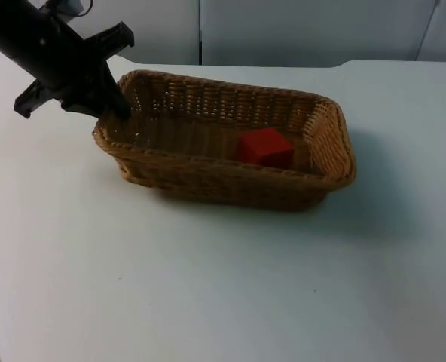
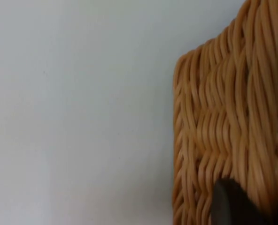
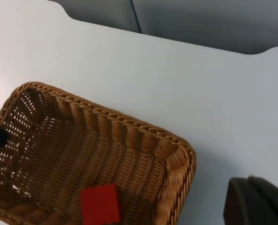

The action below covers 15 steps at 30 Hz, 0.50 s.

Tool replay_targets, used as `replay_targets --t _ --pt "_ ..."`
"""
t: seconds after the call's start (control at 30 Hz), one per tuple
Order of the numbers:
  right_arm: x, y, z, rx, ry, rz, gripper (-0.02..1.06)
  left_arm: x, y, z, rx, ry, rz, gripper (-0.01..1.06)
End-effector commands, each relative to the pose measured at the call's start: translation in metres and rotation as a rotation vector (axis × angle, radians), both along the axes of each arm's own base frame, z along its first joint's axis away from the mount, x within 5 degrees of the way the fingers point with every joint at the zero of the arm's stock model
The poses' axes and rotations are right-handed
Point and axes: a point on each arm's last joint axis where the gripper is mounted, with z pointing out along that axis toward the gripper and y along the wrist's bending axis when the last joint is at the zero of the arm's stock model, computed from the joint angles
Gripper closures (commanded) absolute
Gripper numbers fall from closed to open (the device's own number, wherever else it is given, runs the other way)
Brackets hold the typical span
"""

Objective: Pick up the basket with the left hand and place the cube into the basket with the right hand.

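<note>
From the top view, the wicker basket [image 1: 223, 143] looks light and stiff enough to lift by one end, and its woven rim gives rough, grippy purchase; the short end wall seems the sensible place to pinch it. The left gripper [image 1: 116, 105] is clamped on exactly that end wall, and the shadow beneath suggests the basket sits tilted or just off the white table [image 1: 208, 294]. The red cube [image 1: 266, 147] lies inside on the basket floor, near the far end; small, hard-edged, matt, probably light.

In the left wrist view, tight honey-coloured weave of the basket [image 2: 223, 140] runs beside a black fingertip [image 2: 230, 204].

In the right wrist view, the cube [image 3: 100, 205] rests in the basket [image 3: 129, 136]. The right gripper hangs above and to the side; whether it is spread or closed I cannot tell.
</note>
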Motion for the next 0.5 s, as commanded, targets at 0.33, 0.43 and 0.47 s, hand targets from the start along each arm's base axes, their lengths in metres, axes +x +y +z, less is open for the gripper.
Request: replay_targets --t 0.33,0.43,0.47 --pt "-0.0018 -0.0009 0.0058 0.007 -0.027 0.002 1.05 -0.0083 -0.0141 0.0069 0.003 0.036 -0.083 1.05" --pt "-0.0012 -0.0008 0.0063 0.009 -0.035 0.000 1.05 -0.0112 -0.0141 0.0064 0.007 0.057 -0.108 1.02" --pt "-0.0012 -0.0008 0.0063 0.009 -0.035 0.000 1.05 -0.0112 -0.0141 0.0064 0.007 0.057 -0.108 1.02"
